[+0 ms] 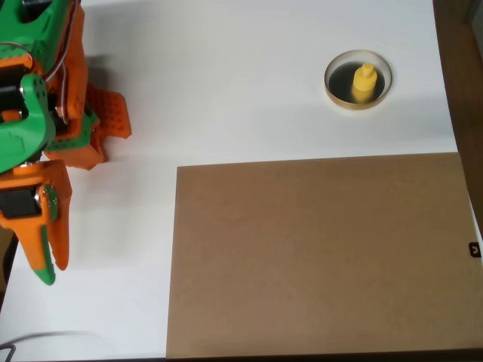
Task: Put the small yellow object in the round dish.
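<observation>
The small yellow object (364, 81) stands inside the round dish (336, 92), which has a pale tan rim and a dark inside, at the upper right of the white table in the overhead view. My green and orange arm is folded at the far left. Its gripper (49, 268) points down toward the bottom left, far from the dish. The orange and green fingers are slightly apart with nothing between them.
A large brown board (317, 256) covers the lower right of the white table (226, 83). The arm's orange base (102, 124) sits at the upper left. A dark strip runs along the right edge beyond the table.
</observation>
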Robot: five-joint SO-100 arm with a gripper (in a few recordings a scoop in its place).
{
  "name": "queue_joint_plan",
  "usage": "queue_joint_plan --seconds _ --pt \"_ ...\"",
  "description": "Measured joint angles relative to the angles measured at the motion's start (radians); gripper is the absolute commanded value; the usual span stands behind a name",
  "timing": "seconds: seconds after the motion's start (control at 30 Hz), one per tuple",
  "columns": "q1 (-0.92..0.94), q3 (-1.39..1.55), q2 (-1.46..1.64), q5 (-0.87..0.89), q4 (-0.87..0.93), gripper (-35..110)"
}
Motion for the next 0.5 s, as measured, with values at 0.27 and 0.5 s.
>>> queue_joint_plan --seconds 0.27,0.5 --pt "-0.012 0.021 0.029 -0.017 0.008 1" --pt "-0.009 0.038 0.029 -0.031 0.008 4"
